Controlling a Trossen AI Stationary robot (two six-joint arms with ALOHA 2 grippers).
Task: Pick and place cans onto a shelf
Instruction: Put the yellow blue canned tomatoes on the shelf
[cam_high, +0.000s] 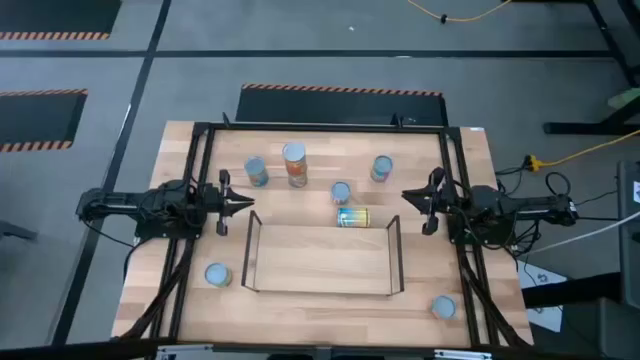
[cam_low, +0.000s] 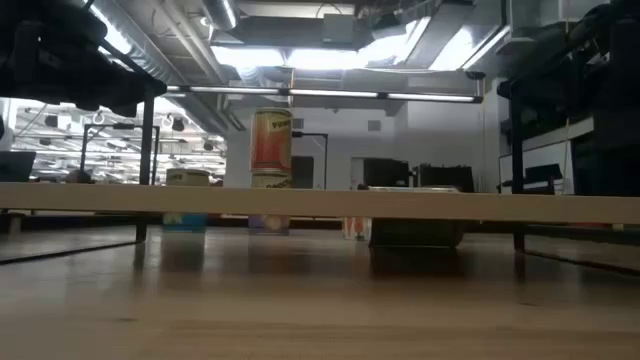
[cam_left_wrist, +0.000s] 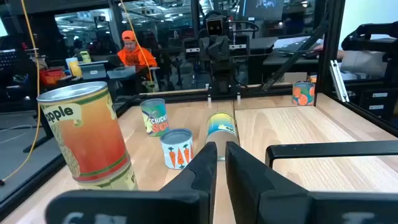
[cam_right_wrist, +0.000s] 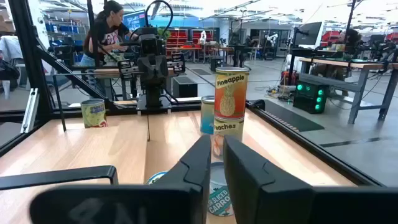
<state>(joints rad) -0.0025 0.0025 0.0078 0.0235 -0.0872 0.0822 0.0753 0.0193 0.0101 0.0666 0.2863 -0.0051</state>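
Hovering over the wooden table (cam_high: 190, 330) with nothing in my grasp, I have my left gripper (cam_high: 245, 203) off the left end of the shelf (cam_high: 320, 260) and my right gripper (cam_high: 408, 197) off its right end, the two pointing at each other across the table. On each, the jaws are drawn almost together with only a thin slit between them, and they pinch nothing; my left fingers (cam_left_wrist: 202, 171) and my right fingers (cam_right_wrist: 196, 165) show the same narrow gap in the wrist views. The shelf board itself is bare, and every tin sits on the table around it. Behind the shelf stands a two-high stack (cam_high: 294, 165), a pineapple tin on top of a peaches tin (cam_right_wrist: 231, 99), with a blue-topped can (cam_high: 257, 172) just to its left. Further right along the back are a carrots can (cam_high: 341, 192), upright and close to the shelf's rear edge, and another upright can (cam_high: 381, 168) beyond it. A teal-and-yellow can (cam_high: 352, 217) lies on its side, just behind the rear edge of the shelf. Two more cans stand apart from the rest: one near the shelf's front left corner (cam_high: 217, 274) and one off its front right corner (cam_high: 443, 307). From table height the stack (cam_low: 271, 150) rises above the shelf board (cam_low: 450, 203). A person in orange (cam_left_wrist: 130, 50) sits in the room beyond.
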